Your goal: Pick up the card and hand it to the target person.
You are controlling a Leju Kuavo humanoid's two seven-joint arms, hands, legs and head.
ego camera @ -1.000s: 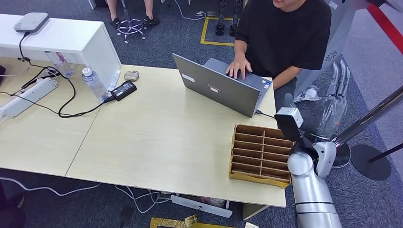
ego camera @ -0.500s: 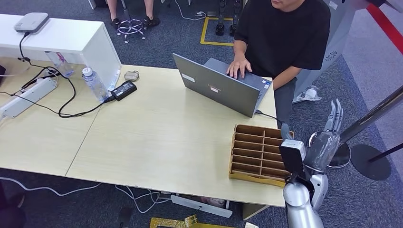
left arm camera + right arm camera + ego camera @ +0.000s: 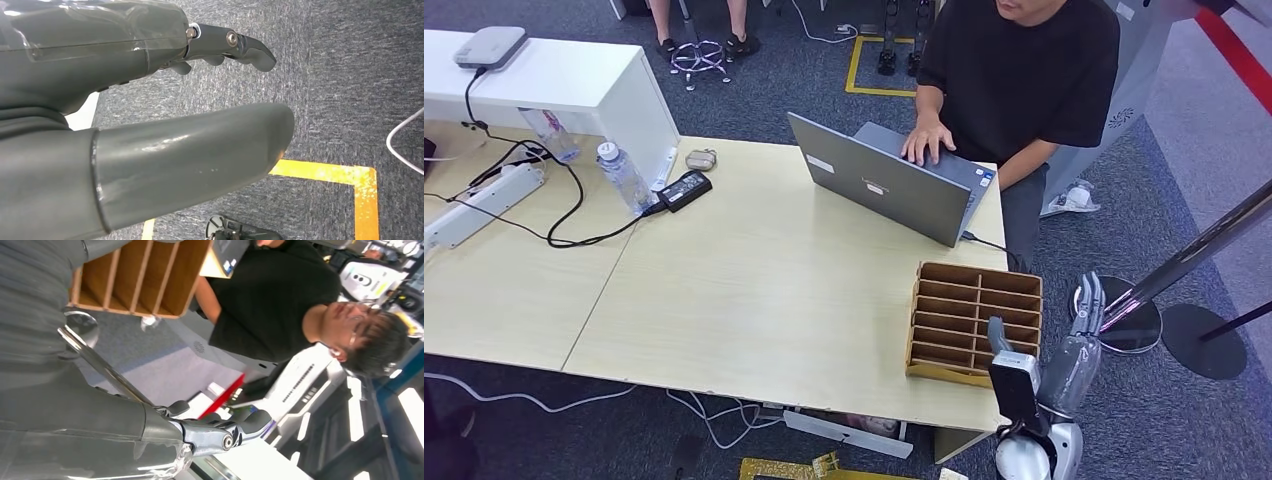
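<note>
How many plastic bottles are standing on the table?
2. One clear bottle stands near the white box's front corner, beside the black power adapter. The other bottle stands farther left, against the box's side among the cables. More may be hidden.

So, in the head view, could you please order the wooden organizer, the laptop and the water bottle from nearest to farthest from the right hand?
1. Wooden organizer, on the table beside the right hand.
2. Laptop, at the table's far edge.
3. Water bottle, far across on the left.

The right hand [image 3: 1072, 352] has dropped low beside the wooden organizer [image 3: 974, 322], nearer the robot.
</note>
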